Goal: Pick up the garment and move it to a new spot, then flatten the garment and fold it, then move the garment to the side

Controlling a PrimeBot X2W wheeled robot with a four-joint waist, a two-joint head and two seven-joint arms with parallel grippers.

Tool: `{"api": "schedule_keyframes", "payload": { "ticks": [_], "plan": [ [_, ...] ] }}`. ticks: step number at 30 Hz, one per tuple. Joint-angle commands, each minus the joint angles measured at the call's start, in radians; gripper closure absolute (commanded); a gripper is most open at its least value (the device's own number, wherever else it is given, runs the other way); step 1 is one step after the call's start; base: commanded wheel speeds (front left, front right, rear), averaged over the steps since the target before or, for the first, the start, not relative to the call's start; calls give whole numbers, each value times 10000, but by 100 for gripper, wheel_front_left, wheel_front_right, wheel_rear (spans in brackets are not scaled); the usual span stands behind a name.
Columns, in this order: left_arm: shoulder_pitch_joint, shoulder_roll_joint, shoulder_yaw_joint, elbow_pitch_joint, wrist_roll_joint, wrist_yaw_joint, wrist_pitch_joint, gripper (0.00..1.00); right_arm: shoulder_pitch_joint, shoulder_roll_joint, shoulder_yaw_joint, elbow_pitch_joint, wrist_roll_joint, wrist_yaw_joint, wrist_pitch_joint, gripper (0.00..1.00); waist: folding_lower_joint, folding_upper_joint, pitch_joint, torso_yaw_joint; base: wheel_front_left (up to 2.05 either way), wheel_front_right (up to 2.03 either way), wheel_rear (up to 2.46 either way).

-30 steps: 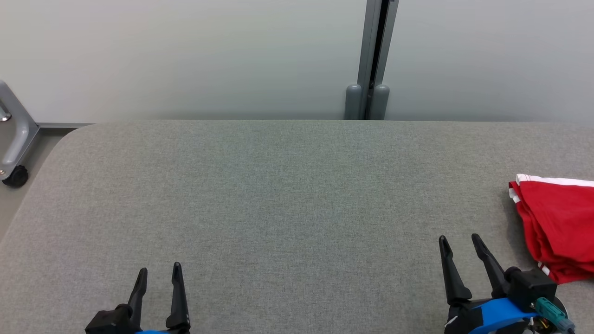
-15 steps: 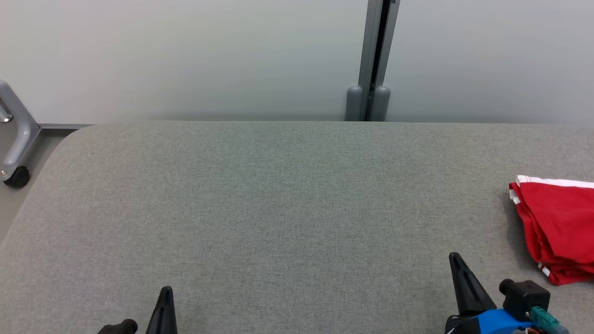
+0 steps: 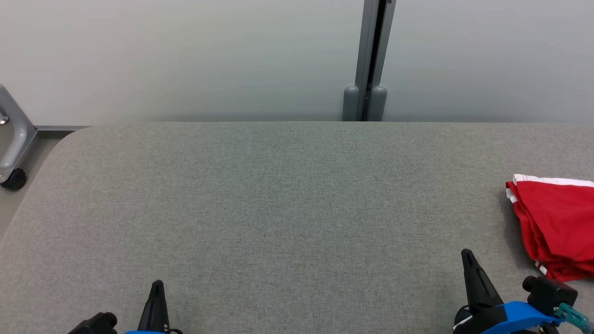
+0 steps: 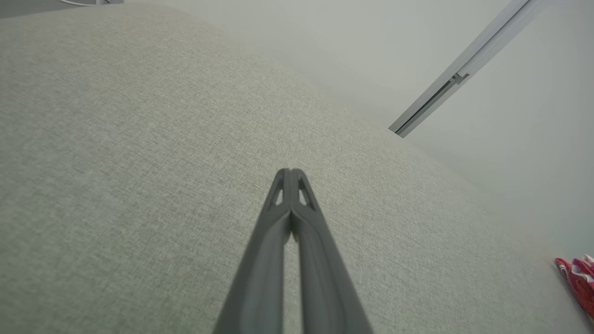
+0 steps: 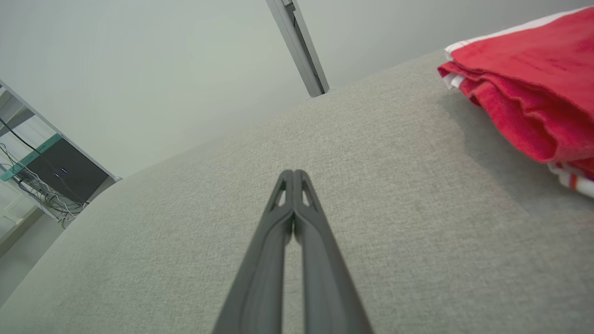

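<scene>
Garment [image 3: 552, 227]: red, white trim, folded in layers, lying at right edge of grey padded table [image 3: 278, 195]; partly cut off by head view's edge.
Behind table: pale wall, grey post [image 3: 369, 60].
Far left: wheeled frame leg [image 3: 14, 148].
Right gripper [image 3: 468, 257]: near garment, not touching it, table surface between; fingers pressed together, holding nothing.
Left gripper [image 3: 157, 290]: lower left, well apart from garment; fingers together, holding nothing.

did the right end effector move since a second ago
Yes. Measured against the red garment, the right end effector has drawn back toward the near edge of the table, and it has shut.
</scene>
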Motion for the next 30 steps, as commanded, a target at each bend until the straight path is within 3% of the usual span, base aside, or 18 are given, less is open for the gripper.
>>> {"api": "schedule_keyframes", "payload": {
  "ticks": [1,30],
  "plan": [
    [-325,34,136,-180,-204,-59,40,100,-221,-20,-47,-184,261,0,49,100,0,0,-1,-3,0,0,0],
    [-938,-277,1118,-380,-3565,-578,1131,100,-471,-33,-457,-521,4445,1,1099,100,0,0,-28,-172,0,0,0]
  ]
}}
